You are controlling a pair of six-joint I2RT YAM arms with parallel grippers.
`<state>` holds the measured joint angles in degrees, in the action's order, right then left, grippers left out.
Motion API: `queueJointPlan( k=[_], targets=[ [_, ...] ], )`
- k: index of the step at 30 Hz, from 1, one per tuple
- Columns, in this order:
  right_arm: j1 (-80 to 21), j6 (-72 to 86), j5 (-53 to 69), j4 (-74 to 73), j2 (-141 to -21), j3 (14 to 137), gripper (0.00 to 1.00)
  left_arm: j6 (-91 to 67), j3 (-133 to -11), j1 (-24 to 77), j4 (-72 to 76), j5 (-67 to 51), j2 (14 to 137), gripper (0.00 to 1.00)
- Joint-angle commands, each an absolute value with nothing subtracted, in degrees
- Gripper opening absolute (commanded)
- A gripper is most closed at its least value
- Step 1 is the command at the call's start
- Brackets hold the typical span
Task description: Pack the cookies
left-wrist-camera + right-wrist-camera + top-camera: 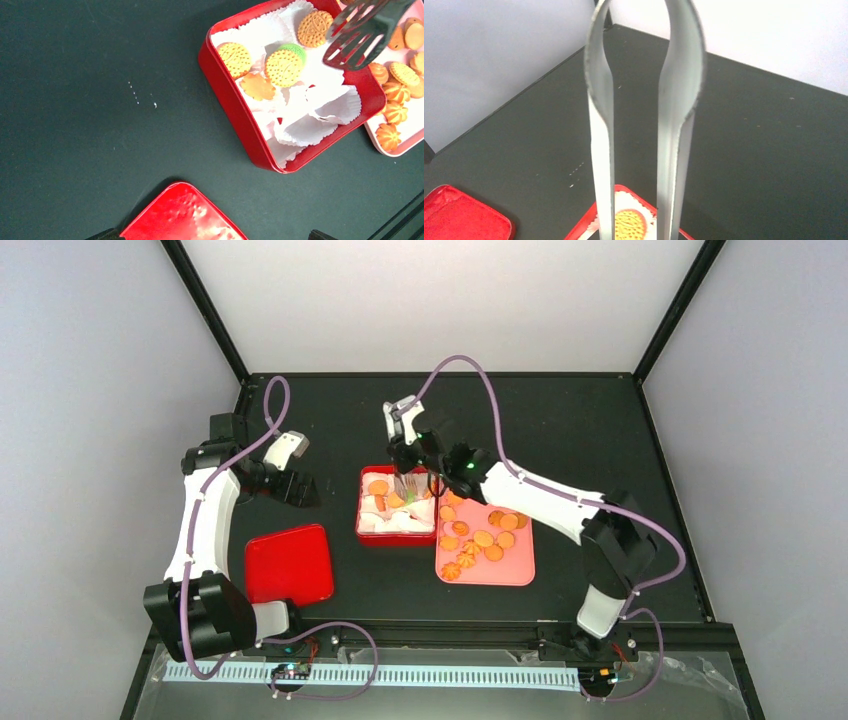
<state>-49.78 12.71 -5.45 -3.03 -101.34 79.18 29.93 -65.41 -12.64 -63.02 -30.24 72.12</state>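
Above the red box (235, 107) — right pincer (412, 466) holds tongs (357, 35) over cookies (285, 67).

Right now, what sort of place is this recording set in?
Most likely a lab robot cell, not a kitchen: a black table boxed in by plain white panels, two arms bolted at its near edge, and cookies staged on a pink tray beside a red box.

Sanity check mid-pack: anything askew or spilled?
Paper cups in the red box lie tipped and crumpled, not seated flat. One orange cookie overlaps the green cookie. Small white specks dot the table beside the box.
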Motion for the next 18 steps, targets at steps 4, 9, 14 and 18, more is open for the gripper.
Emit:
queueJointPlan(
  k=[4, 9, 14, 18],
  targets=[
    [-47.32, 12.09, -9.38, -1.19, -87.18, 71.65, 0.32, 29.80, -65.72, -12.92, -63.01, -30.58, 71.98, 0.99],
    [-44.20, 13.12, -10.76, -0.98, -79.18, 60.53, 0.33, 29.71, -66.13, -12.92, -63.02, -30.68, 72.17, 0.99],
    [-41.50, 15.24, -9.61, 0.92, -75.94, 52.10, 0.37, 29.66, -66.42, -12.94, -63.10, -30.87, 72.16, 0.99],
    [-41.48, 16.75, -8.19, 3.04, -76.63, 49.23, 0.37, 29.62, -66.61, -12.97, -63.49, -30.62, 72.08, 0.99]
  ],
)
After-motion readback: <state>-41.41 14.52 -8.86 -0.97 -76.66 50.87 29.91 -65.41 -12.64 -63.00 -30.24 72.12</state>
